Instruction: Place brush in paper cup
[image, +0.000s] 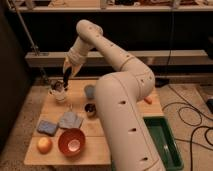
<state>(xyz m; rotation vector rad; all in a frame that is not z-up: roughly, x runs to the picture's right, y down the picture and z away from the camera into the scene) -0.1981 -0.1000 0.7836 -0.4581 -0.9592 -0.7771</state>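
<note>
While the gripper (65, 79) hangs clamped on the slim black brush (65, 82) just above the small white paper cup (59, 93) at the table's far left, you should treat that brush as light and stiff; the cup likely tips easily. No readable writing shows.

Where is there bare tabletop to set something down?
Bare wood lies between the paper cup and the grey-blue cup, and along the table's near edge right of the orange bowl. The front-left is crowded: cloths, orange fruit, bowl. The gripper, shut, hangs above the paper cup.
</note>
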